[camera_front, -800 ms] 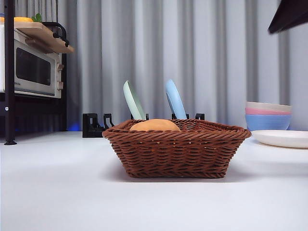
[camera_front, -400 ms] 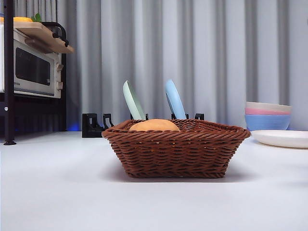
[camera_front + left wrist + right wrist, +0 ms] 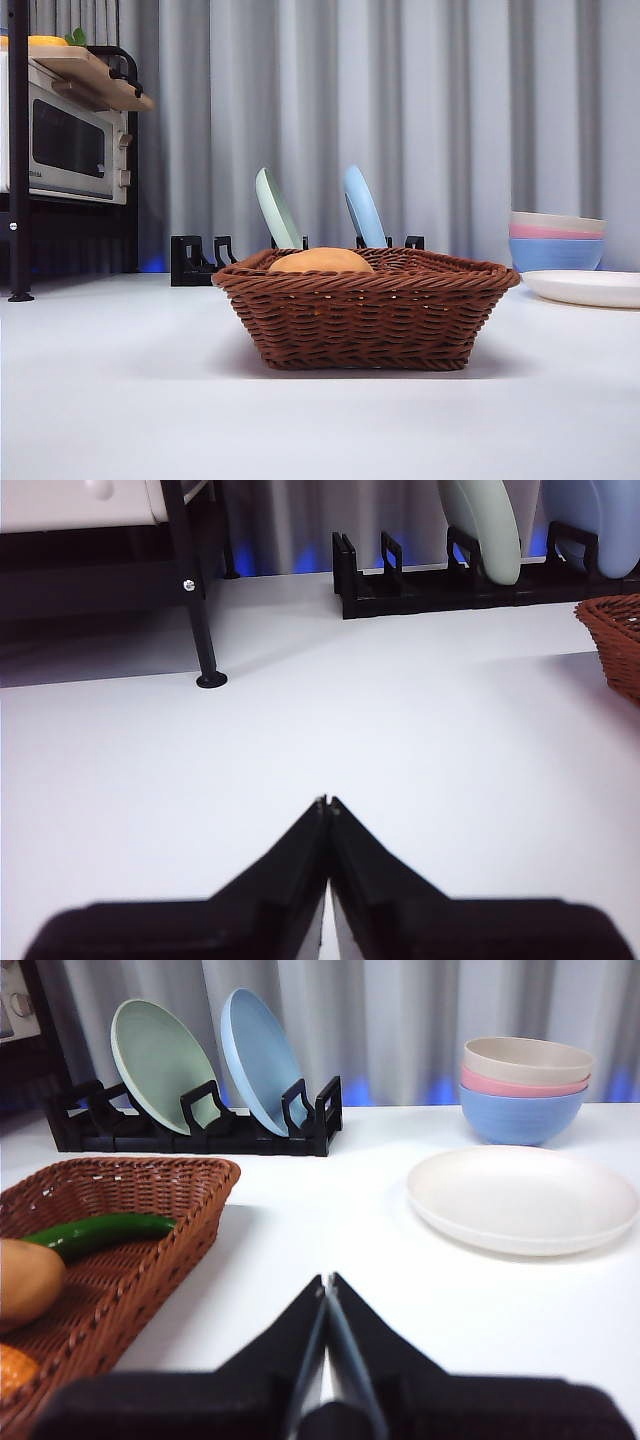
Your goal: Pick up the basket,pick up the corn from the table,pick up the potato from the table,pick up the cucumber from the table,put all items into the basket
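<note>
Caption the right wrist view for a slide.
Shut right tool above the table; cucumber, potato and corn in the basket.

Left hand (image 3: 327, 805): two black wedge-shaped jaws pressed tip to tip, empty, held low above the table.
Right hand (image 3: 328, 1282): two black jaws closed together, empty, held low above the table.
Front view: neither arm visible.

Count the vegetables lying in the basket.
3 in the basket: the cucumber against the far side, the potato beside it, the corn nearest the camera. Others may be hidden.
</note>
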Robot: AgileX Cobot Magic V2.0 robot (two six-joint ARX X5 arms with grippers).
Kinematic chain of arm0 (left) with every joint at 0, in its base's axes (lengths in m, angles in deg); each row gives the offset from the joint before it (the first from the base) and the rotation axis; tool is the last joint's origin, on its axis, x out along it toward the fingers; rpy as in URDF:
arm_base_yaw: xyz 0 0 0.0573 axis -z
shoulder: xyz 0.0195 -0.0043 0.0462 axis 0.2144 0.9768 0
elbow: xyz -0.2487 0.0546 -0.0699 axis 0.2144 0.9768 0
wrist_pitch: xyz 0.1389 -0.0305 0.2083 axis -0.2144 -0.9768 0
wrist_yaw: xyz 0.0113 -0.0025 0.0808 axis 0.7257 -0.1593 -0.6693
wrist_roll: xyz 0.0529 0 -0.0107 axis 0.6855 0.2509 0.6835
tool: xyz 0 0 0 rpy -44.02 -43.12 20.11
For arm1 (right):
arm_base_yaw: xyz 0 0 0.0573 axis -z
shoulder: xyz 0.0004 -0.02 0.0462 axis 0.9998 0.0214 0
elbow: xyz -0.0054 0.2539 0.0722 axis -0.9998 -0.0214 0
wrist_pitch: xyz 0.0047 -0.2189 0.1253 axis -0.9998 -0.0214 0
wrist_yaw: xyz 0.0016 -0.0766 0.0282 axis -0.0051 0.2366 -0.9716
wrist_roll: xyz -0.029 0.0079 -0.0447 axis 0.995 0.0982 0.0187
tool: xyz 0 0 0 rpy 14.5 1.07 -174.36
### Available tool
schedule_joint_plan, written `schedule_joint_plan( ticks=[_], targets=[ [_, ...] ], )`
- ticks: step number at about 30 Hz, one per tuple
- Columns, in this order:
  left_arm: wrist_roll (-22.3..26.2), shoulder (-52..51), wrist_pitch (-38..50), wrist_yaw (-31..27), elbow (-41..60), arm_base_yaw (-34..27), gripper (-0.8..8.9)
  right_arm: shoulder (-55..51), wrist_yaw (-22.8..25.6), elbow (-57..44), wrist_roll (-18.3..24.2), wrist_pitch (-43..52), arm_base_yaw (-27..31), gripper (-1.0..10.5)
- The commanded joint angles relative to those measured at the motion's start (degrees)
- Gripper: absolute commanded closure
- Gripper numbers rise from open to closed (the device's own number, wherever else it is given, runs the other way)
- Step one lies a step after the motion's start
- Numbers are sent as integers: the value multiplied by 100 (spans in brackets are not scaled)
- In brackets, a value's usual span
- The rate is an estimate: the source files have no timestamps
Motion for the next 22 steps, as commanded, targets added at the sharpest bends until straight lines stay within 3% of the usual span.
schedule_joint_plan(
  ticks=[1,7,22],
  targets=[
    [-33,-17,11,13,92,-20,817,-140,31,-144,-33,-175,9,945],
    [-33,-17,11,13,92,-20,817,-354,175,-177,-251,-848,9,945],
    [-33,-17,13,13,92,-20,817,-367,175,-177,-380,-841,4,945]
  ],
)
